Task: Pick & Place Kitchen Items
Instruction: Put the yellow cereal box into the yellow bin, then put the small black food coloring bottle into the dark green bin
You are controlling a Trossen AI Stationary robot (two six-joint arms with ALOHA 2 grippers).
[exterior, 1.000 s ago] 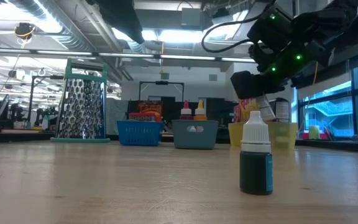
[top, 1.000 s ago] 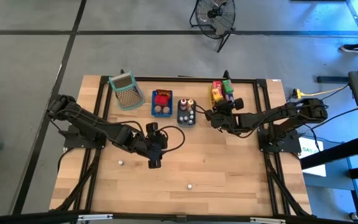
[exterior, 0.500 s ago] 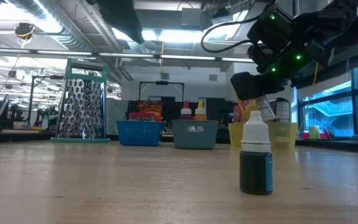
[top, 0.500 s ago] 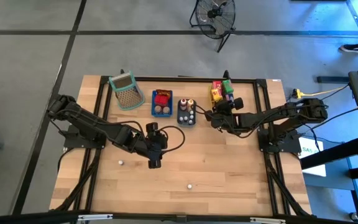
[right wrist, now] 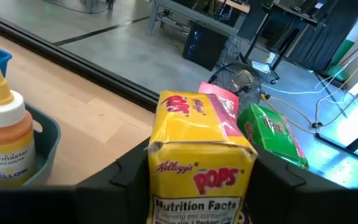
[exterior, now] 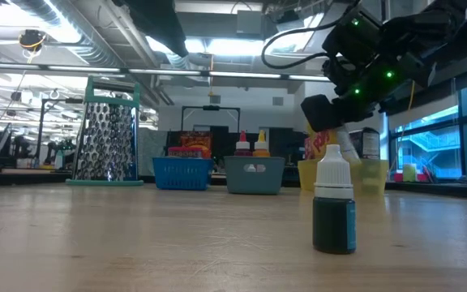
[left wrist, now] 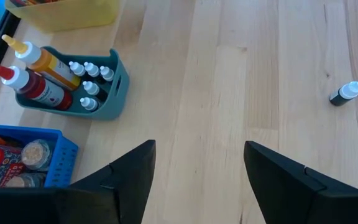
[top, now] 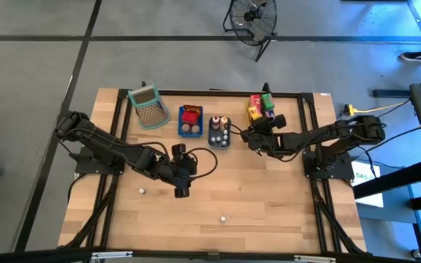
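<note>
Yellow carton [right wrist: 199,163] sits between right claw [right wrist: 194,186] fingers; can't tell if gripped.

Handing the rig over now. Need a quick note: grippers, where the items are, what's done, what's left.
Left gripper: open, empty, mid-table.
Right gripper: at the yellow tray, yellow Pops carton between its fingers; can't tell if gripped.
Done: red and green cartons in yellow tray; sauce bottles and white-capped bottles in grey tray; jars in blue tray.
Left: two small bottles loose on the table.
</note>
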